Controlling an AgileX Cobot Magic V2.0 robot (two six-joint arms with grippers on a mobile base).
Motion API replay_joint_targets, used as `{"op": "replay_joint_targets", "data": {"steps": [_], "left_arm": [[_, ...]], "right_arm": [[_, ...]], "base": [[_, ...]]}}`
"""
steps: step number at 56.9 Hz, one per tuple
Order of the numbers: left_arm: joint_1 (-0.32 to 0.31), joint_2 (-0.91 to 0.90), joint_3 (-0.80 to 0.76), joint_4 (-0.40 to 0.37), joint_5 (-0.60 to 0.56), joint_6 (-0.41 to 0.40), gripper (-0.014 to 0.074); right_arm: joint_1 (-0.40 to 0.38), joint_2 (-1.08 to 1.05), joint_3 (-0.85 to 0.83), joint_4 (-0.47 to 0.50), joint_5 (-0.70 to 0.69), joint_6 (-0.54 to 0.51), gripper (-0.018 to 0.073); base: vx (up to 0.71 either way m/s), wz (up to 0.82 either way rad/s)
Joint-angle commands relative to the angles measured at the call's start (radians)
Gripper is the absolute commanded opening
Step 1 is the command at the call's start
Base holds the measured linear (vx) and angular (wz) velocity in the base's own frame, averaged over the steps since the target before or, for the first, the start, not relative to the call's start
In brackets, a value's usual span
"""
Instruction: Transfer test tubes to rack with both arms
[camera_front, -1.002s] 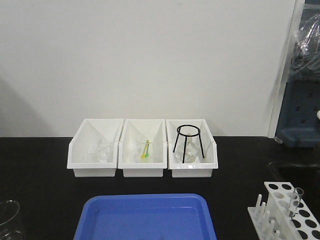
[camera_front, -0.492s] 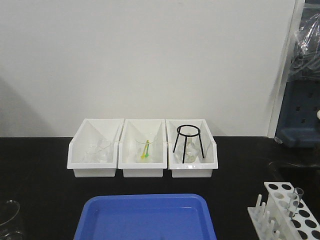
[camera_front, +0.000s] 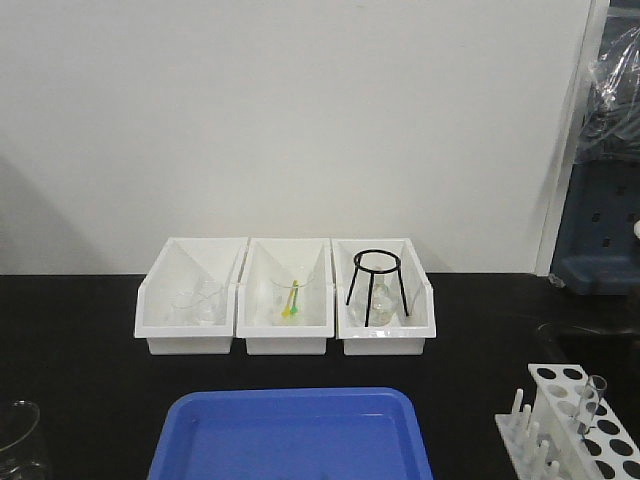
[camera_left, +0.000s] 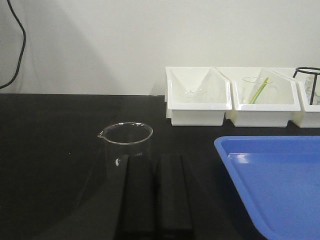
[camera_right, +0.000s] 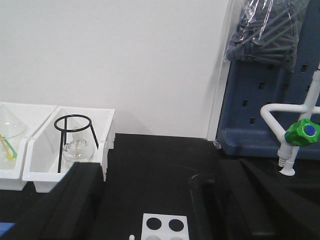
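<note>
— Our left fingers are pressing together with nothing between them. They are pointing at the beaker just in front.

— And our right fingers are spreading wide apart, holding nothing. We are seeing the top of the rack down low between them.

— So where is a test tube?

— We are spotting only one test tube. It is standing in the rack at the right end of the bench, its long way going up and down, leaning a little.

— We are not finding any more tubes, not on the blue tray either.

— Then we are thinking the right arm is the nearer one to the rack. The left arm is sitting well apart from it, across the tray.
</note>
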Motion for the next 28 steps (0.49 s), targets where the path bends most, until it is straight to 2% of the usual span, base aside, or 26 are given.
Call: {"op": "replay_joint_targets", "data": {"steps": [1, 8, 18, 28], "left_arm": [[-0.006, -0.002, -0.025, -0.007, -0.076, -0.008, -0.0006], [-0.006, -0.002, -0.025, -0.007, -0.076, -0.008, -0.0006], [-0.006, -0.002, -0.025, -0.007, -0.076, -0.008, -0.0006], [-0.006, -0.002, -0.025, -0.007, -0.076, -0.008, -0.0006]], "right_arm": [[-0.005, -0.017, -0.029, -0.007, -0.079, -0.012, 0.0527], [0.006, -0.089, 0.005, -0.007, -0.078, -0.012, 0.0515], [0.048, -0.313, 0.137, -0.007, -0.097, 0.002, 0.0471], [0.093, -0.563, 0.33, -0.007, -0.095, 0.003, 0.0368]], "base": [[0.0, 0.0], [0.0, 0.0], [0.0, 0.0], [0.0, 0.0]]}}
